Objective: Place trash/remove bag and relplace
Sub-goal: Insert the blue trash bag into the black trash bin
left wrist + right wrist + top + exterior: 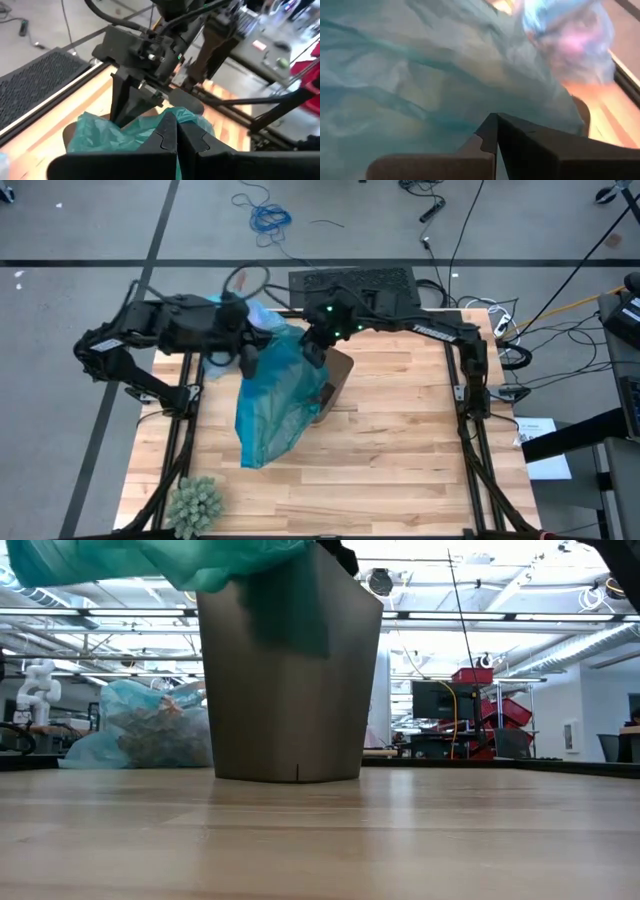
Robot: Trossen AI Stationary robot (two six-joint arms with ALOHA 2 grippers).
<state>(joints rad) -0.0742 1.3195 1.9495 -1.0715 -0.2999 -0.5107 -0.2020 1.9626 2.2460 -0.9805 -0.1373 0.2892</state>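
Wooden planks form the counter, which carries a brown wastebasket near its far edge. Both tools are closed on a teal-green bag draped over the basket: left tool, right tool. A filled sky-blue bag rests at the far-left corner.

teal-green bag | grey-brown bin | light-blue bag | pale wood table

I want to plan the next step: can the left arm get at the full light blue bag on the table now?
Probably not yet: the left gripper is shut on the teal bag. The light blue bag sits close beside that arm.
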